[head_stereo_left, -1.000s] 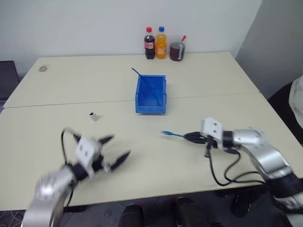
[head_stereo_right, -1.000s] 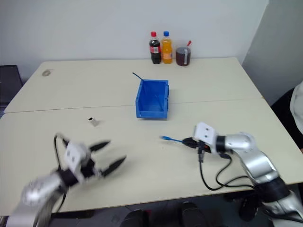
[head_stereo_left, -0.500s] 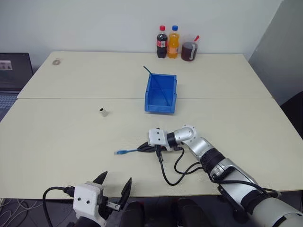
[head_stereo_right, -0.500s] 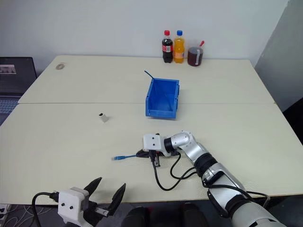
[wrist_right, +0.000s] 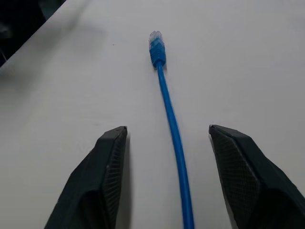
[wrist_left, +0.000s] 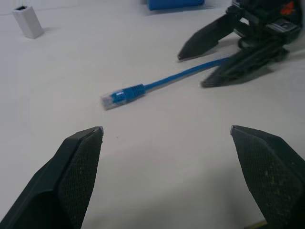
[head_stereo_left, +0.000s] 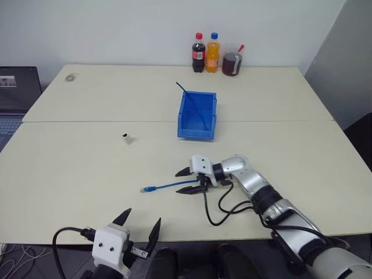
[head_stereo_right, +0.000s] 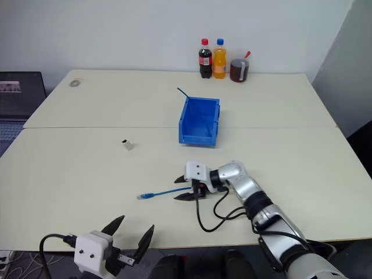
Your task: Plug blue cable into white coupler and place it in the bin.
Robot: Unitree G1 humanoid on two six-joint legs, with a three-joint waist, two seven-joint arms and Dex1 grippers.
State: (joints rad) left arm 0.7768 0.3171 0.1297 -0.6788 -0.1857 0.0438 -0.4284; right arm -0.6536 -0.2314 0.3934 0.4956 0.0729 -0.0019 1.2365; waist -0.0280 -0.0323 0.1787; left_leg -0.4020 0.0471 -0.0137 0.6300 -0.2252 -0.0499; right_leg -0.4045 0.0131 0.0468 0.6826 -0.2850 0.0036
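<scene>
The blue cable (head_stereo_left: 168,186) lies flat on the table, its clear-blue plug (wrist_left: 114,98) pointing left. My right gripper (head_stereo_left: 178,182) is open, one finger on each side of the cable's other end, no longer gripping it. In the right wrist view the cable (wrist_right: 171,129) runs straight out between the spread fingers. The white coupler (head_stereo_left: 126,138) stands alone farther back on the left. The blue bin (head_stereo_left: 196,133) sits beyond the right gripper, with a darker blue cable (head_stereo_left: 189,99) sticking out of it. My left gripper (head_stereo_left: 143,217) is open and empty at the table's near edge.
Two bottles (head_stereo_left: 206,52) and a dark jar (head_stereo_left: 231,63) stand at the table's far edge. A laptop (head_stereo_left: 14,87) sits off the left side. A small ring (head_stereo_left: 71,77) lies at the far left. The right arm's black lead (head_stereo_left: 218,212) loops on the table.
My right gripper carried the blue cable leftward, then opened and let it go onto the table. My left gripper pulled back to the near edge, still open. The camera view also shifted.
</scene>
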